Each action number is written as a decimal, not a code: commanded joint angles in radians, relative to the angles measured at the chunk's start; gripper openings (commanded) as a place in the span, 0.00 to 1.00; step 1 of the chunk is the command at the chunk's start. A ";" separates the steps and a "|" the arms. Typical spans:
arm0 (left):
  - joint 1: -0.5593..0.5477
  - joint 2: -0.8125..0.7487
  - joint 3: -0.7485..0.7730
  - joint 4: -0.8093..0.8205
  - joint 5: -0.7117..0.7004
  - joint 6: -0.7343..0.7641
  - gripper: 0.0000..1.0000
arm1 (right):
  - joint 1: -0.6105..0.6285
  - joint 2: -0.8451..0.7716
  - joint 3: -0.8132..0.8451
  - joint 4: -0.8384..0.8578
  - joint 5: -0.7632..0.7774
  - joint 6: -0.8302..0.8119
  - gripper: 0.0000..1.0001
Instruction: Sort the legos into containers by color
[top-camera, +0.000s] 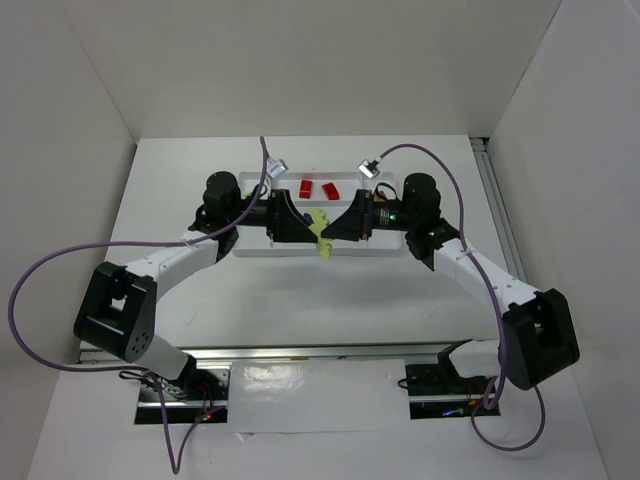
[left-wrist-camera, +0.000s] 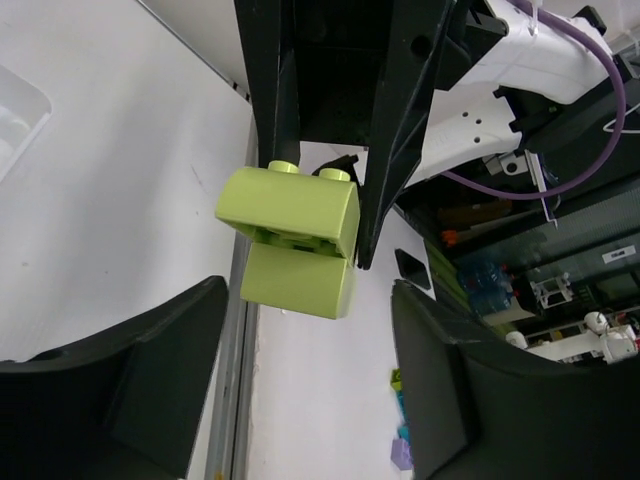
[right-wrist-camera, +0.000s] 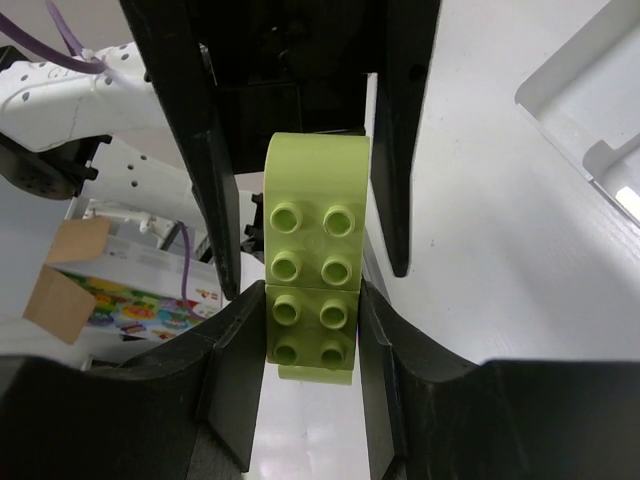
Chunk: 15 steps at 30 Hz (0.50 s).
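Joined yellow-green legos hang in the air over the front edge of the white tray of containers. My right gripper is shut on their near end, one pad on each side. My left gripper faces it from the other side and is open. Its fingers flank the far end of the legos with a gap on each side. Seen from the left wrist, the legos sit just beyond my fingertips. Two red legos lie in a back compartment.
The tray's corner shows to the right of the held legos. Purple cables loop out from both arms. A metal rail runs along the table's right edge. White walls enclose the table.
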 joint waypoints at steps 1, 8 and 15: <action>0.000 0.002 0.027 0.067 0.026 0.006 0.75 | -0.008 0.005 0.003 0.065 -0.017 -0.004 0.19; 0.000 0.002 0.047 0.034 0.008 0.020 0.06 | -0.008 0.014 0.003 0.054 -0.006 -0.015 0.19; 0.021 0.011 0.021 0.055 0.008 -0.003 0.00 | -0.017 0.014 0.003 0.045 0.003 -0.024 0.19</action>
